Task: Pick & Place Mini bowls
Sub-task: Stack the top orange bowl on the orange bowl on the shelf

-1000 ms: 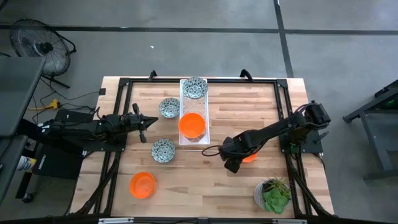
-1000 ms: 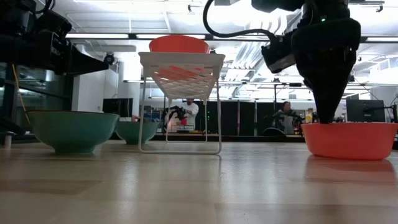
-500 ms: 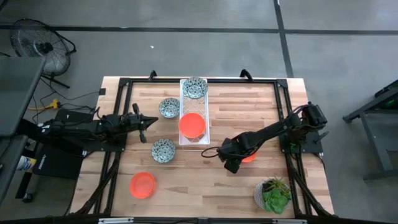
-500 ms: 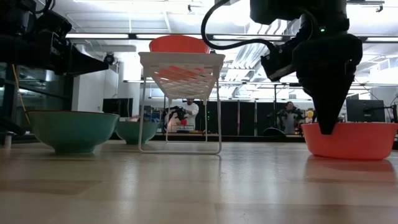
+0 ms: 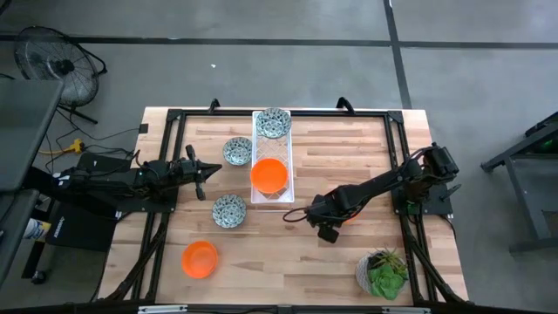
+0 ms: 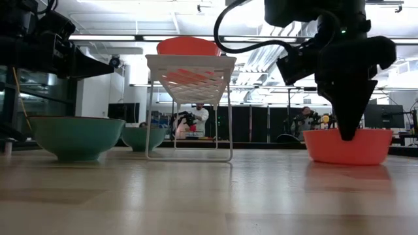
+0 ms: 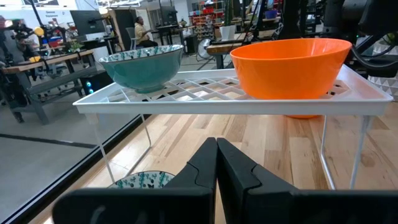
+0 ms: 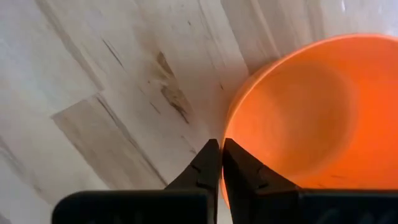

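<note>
Bowl (image 8: pixel 298 118), orange, right of the white tray (image 5: pixel 258 194), looks light, rigid and slick; right gripper (image 8: pixel 221 163) is pinched onto its thin rim, the sensible hold. Left gripper (image 7: pixel 216 163), left of the tray, is closed, empty.

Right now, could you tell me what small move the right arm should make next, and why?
Probably lift straight up a little. The right gripper has its fingers shut on the rim of the orange bowl, which sits on the table, while the white tray still has room.
</note>
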`<move>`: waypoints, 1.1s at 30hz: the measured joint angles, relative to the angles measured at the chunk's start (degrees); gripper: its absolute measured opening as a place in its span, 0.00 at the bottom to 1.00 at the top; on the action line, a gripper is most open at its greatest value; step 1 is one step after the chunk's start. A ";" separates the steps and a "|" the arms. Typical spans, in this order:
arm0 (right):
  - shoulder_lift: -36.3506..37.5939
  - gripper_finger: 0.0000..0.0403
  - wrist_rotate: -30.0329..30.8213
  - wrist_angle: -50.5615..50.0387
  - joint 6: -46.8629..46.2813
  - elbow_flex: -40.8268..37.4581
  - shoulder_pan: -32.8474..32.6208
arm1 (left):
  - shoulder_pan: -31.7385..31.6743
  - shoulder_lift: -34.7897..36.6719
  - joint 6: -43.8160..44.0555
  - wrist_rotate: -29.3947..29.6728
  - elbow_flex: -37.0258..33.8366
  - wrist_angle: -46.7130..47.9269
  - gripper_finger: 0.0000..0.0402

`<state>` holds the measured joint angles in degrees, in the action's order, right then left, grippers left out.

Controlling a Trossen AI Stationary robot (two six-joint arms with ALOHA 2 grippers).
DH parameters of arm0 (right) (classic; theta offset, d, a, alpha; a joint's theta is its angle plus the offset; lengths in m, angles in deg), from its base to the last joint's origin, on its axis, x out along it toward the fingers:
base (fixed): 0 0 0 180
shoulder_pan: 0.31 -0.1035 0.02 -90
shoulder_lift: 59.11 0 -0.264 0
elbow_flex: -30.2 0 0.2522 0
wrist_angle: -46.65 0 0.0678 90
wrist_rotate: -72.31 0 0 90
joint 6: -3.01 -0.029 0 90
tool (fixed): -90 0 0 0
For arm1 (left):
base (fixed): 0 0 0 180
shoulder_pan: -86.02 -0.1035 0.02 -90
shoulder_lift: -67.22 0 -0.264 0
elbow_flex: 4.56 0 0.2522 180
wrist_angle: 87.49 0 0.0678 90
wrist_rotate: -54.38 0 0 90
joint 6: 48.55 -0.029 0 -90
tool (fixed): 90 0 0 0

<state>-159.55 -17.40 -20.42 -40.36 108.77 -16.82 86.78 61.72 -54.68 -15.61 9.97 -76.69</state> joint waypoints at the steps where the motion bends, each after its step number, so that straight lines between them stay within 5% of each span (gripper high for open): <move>1: 0.00 0.01 0.73 -0.11 0.78 0.00 0.00 | 0.02 -0.02 0.00 0.00 0.00 0.02 0.00; 17: 3.31 0.00 3.41 -9.41 8.08 0.49 -0.98 | 0.00 -0.02 0.00 0.00 0.00 0.00 0.00; 33: 4.89 0.00 12.32 -28.40 21.80 16.21 -1.78 | 0.02 -0.01 0.00 0.00 0.00 0.02 0.00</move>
<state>-154.66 -5.08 -48.82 -18.56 124.99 -18.60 86.79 61.71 -54.68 -15.61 9.97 -76.67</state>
